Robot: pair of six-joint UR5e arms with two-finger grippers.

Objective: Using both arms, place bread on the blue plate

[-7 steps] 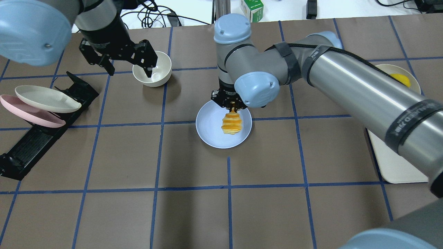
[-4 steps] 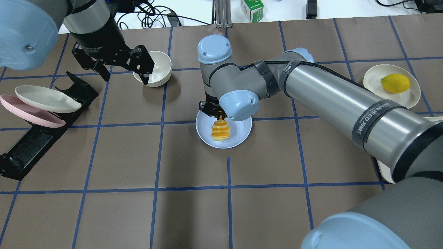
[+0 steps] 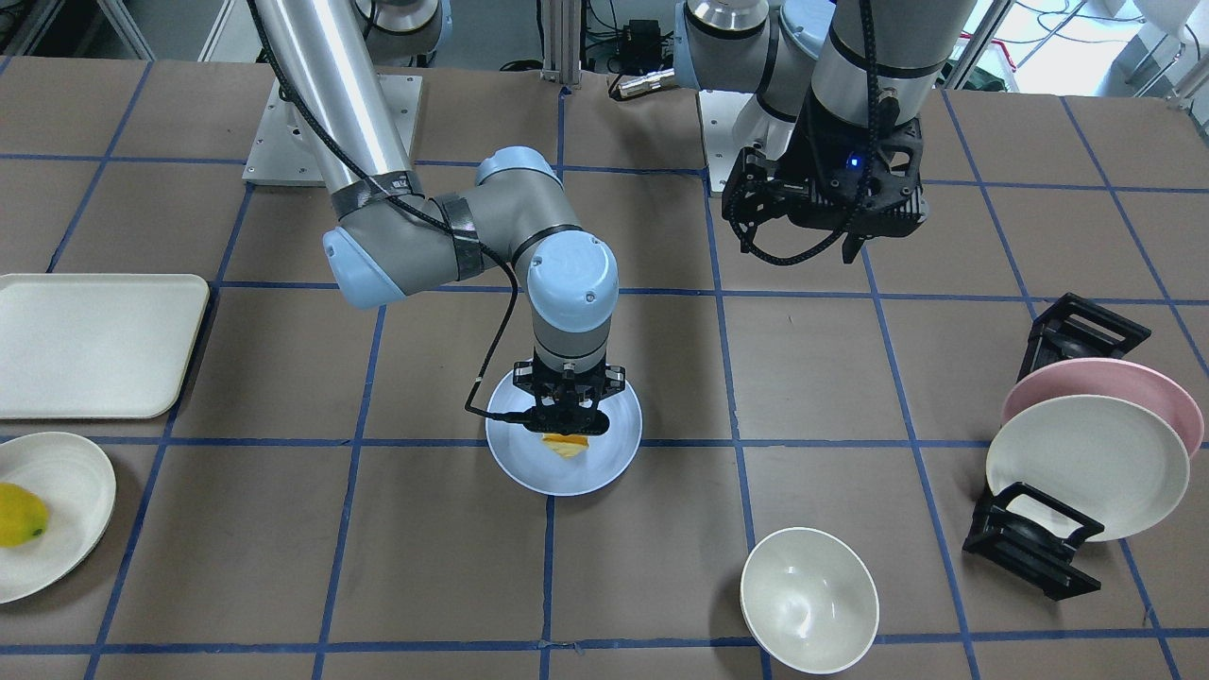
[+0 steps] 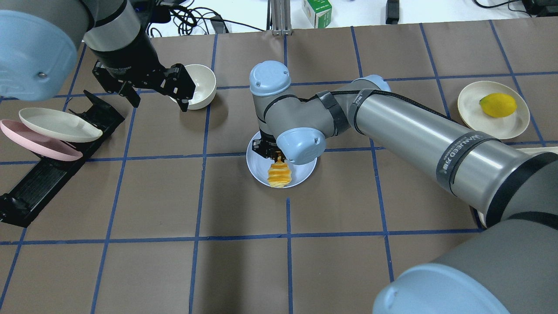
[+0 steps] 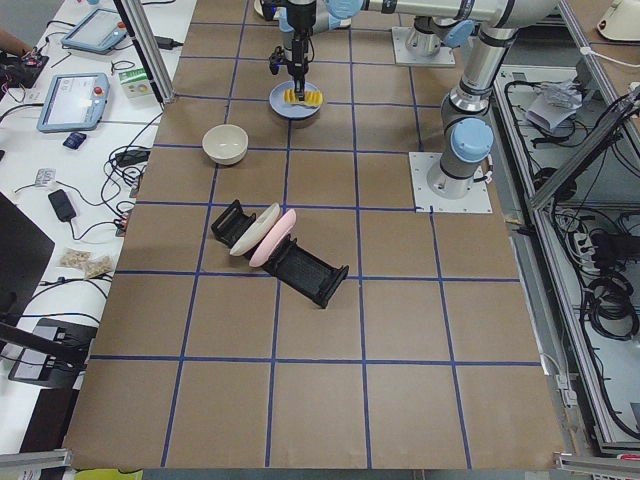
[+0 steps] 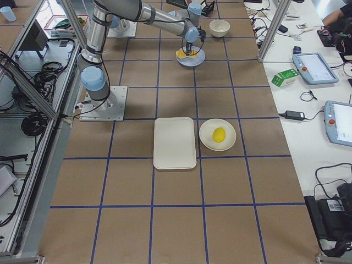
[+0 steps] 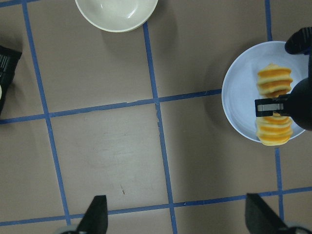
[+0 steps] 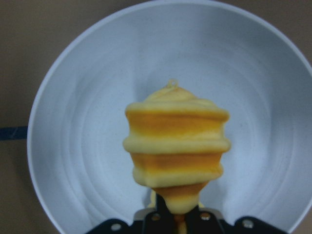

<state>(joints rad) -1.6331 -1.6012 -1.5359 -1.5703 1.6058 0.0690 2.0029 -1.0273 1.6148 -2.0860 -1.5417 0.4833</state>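
The bread [image 4: 279,174] is over the blue plate [image 4: 257,169] near the table's middle, its near end at the plate's rim. My right gripper [image 4: 272,153] is shut on the bread and stands upright over the plate. The right wrist view shows the bread [image 8: 175,151] in the jaws above the plate [image 8: 83,146]. I cannot tell whether the bread rests on the plate. My left gripper [image 4: 159,100] is open and empty, up above the table to the plate's far left. Its wrist view shows the bread [image 7: 275,105] and plate [image 7: 239,97] at the right edge.
A cream bowl [image 4: 198,85] stands beside my left gripper. A black rack [image 4: 52,174] with a pink and a cream plate is at the left. A yellow lemon [image 4: 498,104] lies on a cream plate at the far right, by a cream tray [image 3: 94,345].
My right arm has carried the bread left and toward the plate's near rim. My left gripper has shifted slightly toward the near side and stays open.
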